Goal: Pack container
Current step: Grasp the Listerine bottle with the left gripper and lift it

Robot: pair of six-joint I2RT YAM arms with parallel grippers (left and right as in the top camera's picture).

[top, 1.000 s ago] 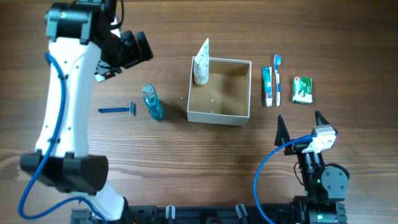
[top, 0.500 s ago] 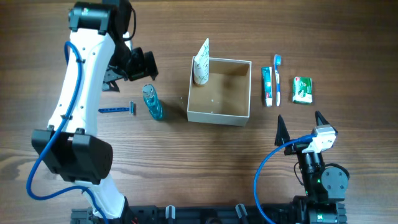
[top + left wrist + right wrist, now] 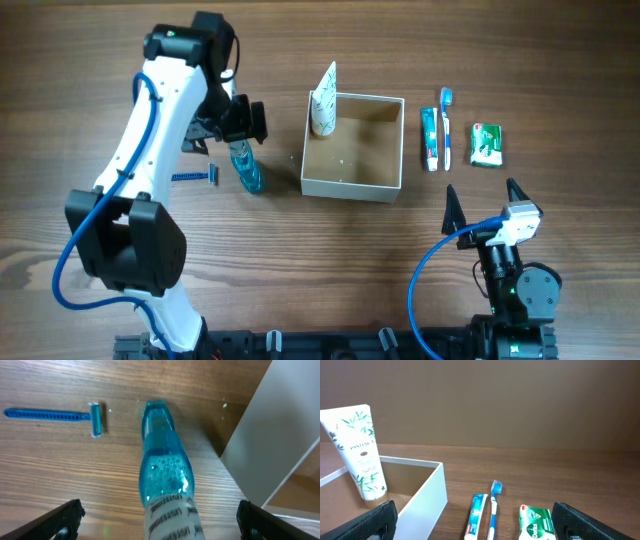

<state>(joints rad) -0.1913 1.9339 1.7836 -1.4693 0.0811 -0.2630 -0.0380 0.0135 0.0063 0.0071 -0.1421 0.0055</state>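
Left arm is lining up on the blue bottle (image 3: 247,170), with the container beside it.
Razor (image 3: 187,177) is lying left of the bottle. Left gripper (image 3: 160,522) is hanging over the bottle, jaws apart and straddling its width; the bottle is standing upright, left of the container. The container (image 3: 352,186) is sitting mid-table, just right of the bottle. Right gripper (image 3: 483,200) is resting spread wide, well apart from both.

container (image 3: 352,182) | white, open-topped | upright mid-table | tube inside
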